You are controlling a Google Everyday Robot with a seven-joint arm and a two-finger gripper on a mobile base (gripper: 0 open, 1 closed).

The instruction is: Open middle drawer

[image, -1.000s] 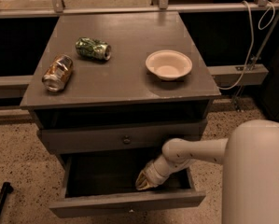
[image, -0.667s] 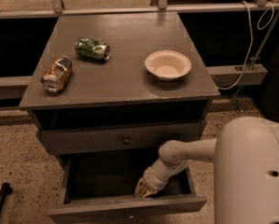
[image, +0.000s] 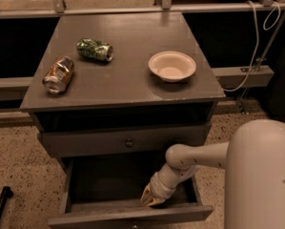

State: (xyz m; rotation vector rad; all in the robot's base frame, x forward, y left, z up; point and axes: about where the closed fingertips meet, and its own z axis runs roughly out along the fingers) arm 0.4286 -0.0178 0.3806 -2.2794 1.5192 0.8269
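Note:
The grey cabinet [image: 123, 87] has a shut drawer front [image: 85, 144] with a small round knob [image: 129, 142] under its top. Below it the middle drawer [image: 132, 215] stands pulled out toward me, showing its dark shallow box [image: 104, 180]. My gripper [image: 150, 199] is down inside this box at its right front, right behind the drawer's front panel. My white arm [image: 189, 159] reaches into it from the right. The middle drawer's own knob and the lowest drawer are hidden.
On the cabinet top lie a crushed green can [image: 94, 49], a crushed copper can [image: 59, 74] and a cream bowl [image: 172, 66]. My white body [image: 261, 175] fills the lower right. A white cable [image: 256, 46] hangs at the right. A black rod [image: 0, 206] lies on the speckled floor at the left.
The middle drawer has slid a little further out toward me, and my gripper has moved with it toward the front of the box.

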